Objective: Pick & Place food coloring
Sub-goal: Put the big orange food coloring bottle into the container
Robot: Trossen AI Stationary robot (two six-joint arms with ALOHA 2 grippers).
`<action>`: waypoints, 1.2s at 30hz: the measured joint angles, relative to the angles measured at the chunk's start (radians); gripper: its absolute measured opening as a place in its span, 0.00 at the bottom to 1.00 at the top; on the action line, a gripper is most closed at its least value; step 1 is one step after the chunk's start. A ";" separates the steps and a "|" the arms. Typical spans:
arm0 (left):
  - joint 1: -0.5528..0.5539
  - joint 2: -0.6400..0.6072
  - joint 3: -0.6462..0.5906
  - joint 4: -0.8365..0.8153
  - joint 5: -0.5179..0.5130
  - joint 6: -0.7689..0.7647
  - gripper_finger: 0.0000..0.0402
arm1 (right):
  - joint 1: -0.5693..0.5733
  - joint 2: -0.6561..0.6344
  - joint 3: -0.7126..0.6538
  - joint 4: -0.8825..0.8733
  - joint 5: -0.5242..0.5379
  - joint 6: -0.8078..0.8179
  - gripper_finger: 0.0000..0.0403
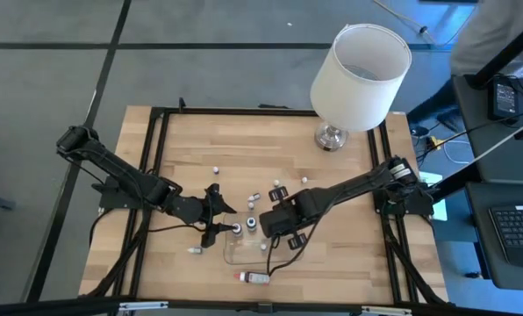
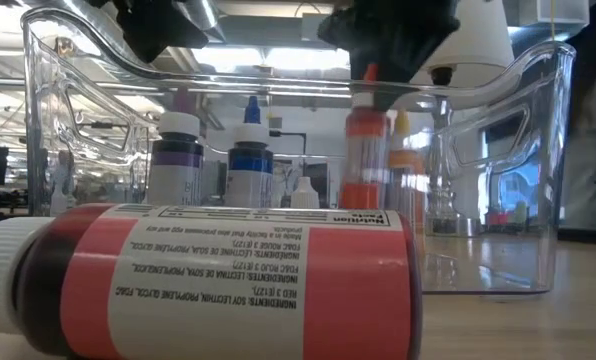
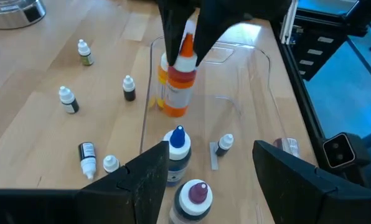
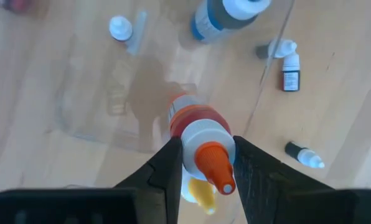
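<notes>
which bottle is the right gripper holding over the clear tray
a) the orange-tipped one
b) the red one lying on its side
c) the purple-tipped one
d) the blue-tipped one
a: the right gripper is shut on the orange-tipped bottle, upright inside the clear tray; the blue-tipped bottle stands free.

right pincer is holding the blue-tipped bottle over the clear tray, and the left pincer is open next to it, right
Not quite. The right pincer is shut on the orange-tipped bottle, not the blue-tipped one, which stands free inside the clear tray. The right wrist view shows the orange tip between its fingers. The rest holds: the left pincer is open beside it.
</notes>
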 joint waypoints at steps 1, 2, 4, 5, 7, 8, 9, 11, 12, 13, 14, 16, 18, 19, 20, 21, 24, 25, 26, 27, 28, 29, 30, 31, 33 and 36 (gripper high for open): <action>0.000 0.000 0.000 0.000 0.000 0.000 0.57 | 0.000 0.007 0.003 -0.007 0.017 0.000 0.30; 0.000 0.000 0.000 -0.002 0.000 0.000 0.57 | 0.000 0.013 0.005 -0.015 0.034 0.000 0.30; 0.000 0.000 0.000 -0.005 0.000 0.000 0.57 | 0.000 0.017 0.002 -0.018 0.043 0.000 0.30; 0.000 0.000 0.000 -0.006 0.000 0.000 0.57 | 0.000 0.017 -0.002 -0.018 0.041 0.003 0.30; 0.000 0.000 0.000 -0.008 0.001 0.000 0.57 | 0.000 0.016 -0.009 -0.018 0.041 0.005 0.30; 0.000 0.000 0.000 -0.010 0.001 0.000 0.57 | 0.000 0.017 -0.011 -0.020 0.041 0.005 0.30; 0.000 0.000 0.000 -0.011 0.001 0.000 0.57 | 0.000 0.017 -0.011 -0.022 0.041 0.005 0.30; 0.000 0.000 0.000 -0.016 0.001 0.000 0.57 | 0.000 0.016 -0.011 -0.019 0.041 0.000 0.32; 0.000 0.000 0.000 -0.020 0.000 0.000 0.57 | 0.000 0.016 -0.011 -0.018 0.041 0.000 0.32; 0.000 0.000 0.000 -0.022 0.001 0.000 0.57 | 0.000 0.016 -0.011 -0.018 0.041 0.000 0.33; 0.000 0.000 0.000 -0.025 0.001 0.000 0.57 | 0.000 0.016 -0.011 -0.018 0.041 0.000 0.34; 0.000 0.000 0.000 -0.027 0.001 0.000 0.57 | 0.000 0.016 -0.011 -0.018 0.041 0.000 0.35; 0.000 0.000 0.000 -0.026 0.001 0.000 0.57 | 0.000 0.016 -0.011 -0.018 0.040 0.000 0.36; 0.000 0.000 -0.001 -0.027 0.001 0.000 0.57 | 0.000 0.016 -0.011 -0.017 0.037 0.000 0.36; 0.000 0.000 -0.001 -0.026 0.001 0.000 0.57 | 0.000 0.016 -0.011 -0.017 0.036 0.001 0.36; 0.000 0.000 -0.001 -0.026 0.001 0.000 0.56 | 0.000 0.016 -0.011 -0.017 0.036 0.001 0.36; 0.000 0.000 -0.001 -0.027 0.001 -0.001 0.56 | 0.000 0.016 -0.011 -0.016 0.035 0.001 0.36; 0.000 0.000 -0.001 -0.027 0.001 0.000 0.56 | 0.000 0.016 -0.011 -0.015 0.033 0.000 0.36; 0.000 0.000 -0.001 -0.027 0.001 -0.001 0.56 | 0.000 0.016 -0.011 -0.015 0.033 0.000 0.36; 0.000 0.000 -0.001 -0.027 0.001 0.000 0.56 | 0.000 0.016 -0.012 -0.014 0.033 0.000 0.36; 0.000 0.000 -0.001 -0.027 0.001 0.000 0.56 | 0.000 0.017 -0.012 -0.011 0.033 0.000 0.36; 0.000 0.000 -0.001 -0.027 0.001 0.000 0.56 | 0.000 0.018 -0.012 -0.007 0.033 0.000 0.36; 0.000 0.000 -0.001 -0.027 0.001 0.000 0.56 | 0.000 0.020 -0.012 -0.005 0.033 0.000 0.36; 0.000 0.000 -0.001 -0.027 0.001 -0.001 0.57 | 0.000 0.021 -0.012 -0.005 0.032 0.000 0.36; 0.000 0.000 -0.001 -0.027 0.001 -0.001 0.57 | 0.000 0.027 -0.012 -0.001 0.032 -0.002 0.36; 0.000 0.000 -0.001 -0.027 0.001 -0.005 0.57 | 0.000 0.033 -0.013 -0.004 0.032 -0.002 0.37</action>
